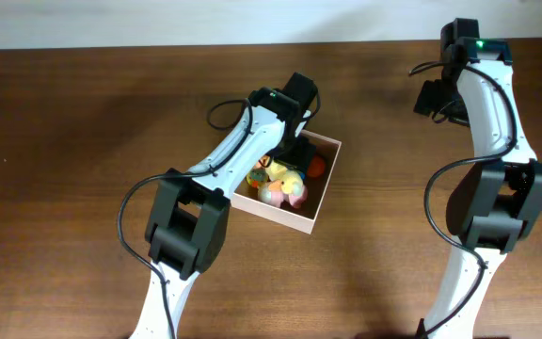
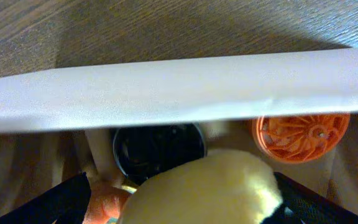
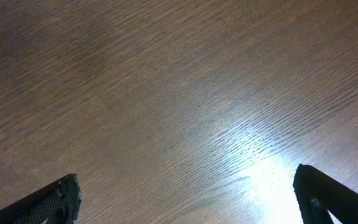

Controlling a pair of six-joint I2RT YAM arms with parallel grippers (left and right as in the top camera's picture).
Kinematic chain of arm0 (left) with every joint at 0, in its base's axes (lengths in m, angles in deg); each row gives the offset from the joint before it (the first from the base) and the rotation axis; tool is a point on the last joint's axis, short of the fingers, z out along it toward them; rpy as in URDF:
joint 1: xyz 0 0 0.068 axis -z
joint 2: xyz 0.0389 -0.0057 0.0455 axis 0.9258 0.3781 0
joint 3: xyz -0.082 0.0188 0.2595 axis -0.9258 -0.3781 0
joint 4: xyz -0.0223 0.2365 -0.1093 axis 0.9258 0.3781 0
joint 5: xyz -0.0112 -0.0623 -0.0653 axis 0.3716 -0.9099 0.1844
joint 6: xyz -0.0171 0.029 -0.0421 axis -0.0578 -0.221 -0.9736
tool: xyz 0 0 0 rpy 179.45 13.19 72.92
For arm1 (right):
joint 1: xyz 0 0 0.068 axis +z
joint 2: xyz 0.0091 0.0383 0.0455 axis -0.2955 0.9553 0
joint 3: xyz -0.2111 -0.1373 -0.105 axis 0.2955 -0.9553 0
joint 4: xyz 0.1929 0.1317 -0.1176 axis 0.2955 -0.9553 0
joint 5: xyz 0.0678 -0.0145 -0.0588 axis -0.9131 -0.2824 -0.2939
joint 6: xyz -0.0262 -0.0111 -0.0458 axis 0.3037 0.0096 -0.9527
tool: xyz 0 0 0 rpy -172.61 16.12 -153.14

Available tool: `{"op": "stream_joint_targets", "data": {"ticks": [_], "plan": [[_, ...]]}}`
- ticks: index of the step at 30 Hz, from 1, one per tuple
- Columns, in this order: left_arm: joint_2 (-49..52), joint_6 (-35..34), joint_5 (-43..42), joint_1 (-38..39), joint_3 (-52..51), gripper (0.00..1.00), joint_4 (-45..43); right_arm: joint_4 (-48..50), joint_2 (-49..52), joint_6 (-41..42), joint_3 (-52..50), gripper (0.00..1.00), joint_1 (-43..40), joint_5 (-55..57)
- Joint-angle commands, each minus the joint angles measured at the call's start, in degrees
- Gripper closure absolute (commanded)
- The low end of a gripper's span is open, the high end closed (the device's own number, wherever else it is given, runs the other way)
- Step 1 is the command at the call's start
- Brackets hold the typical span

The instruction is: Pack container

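Overhead, I see a dark wooden table (image 1: 64, 113) with two arms reaching up it. The container (image 1: 276, 215) sits a little left of centre, turned at an angle, with a heap of bright toys inside. The left arm lies across it and its wrist covers the far corner, so the left pincer (image 1: 293, 149) itself is mostly hidden from above. The right pincer (image 1: 440, 96) hangs near the table's far right edge, well apart from the container.

The left wrist view fills in what the overhead hides. The container's pale wall (image 2: 179, 93) runs as a broad band across the picture, with bare table beyond it. On the near side of the wall lie a black round thing (image 2: 157, 149), an orange ribbed disc (image 2: 300, 134) and a yellow soft toy (image 2: 210, 186). The left pincer (image 2: 185, 208) is inside the container with its jaws spread wide, one finger in each lower corner. The yellow toy lies between them, clear of the left-hand finger (at the other finger I cannot tell whether it touches).

The right wrist view shows only wood grain and a glare patch, and the right pincer (image 3: 191, 205) is wide open over nothing
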Motion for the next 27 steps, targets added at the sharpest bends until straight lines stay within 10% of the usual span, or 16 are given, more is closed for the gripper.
{"op": "stream_joint_targets", "data": {"ticks": [1,27], "plan": [[1.0,0.3,-1.1,0.2,1.7,0.07,-0.4,0.0,0.1,0.9,0.0,0.01,-0.2,0.1],[-1.5,1.2,-3.0,0.3,9.3,0.07,1.0,0.0,0.1,0.9,0.0,0.01,-0.2,0.1]]}}
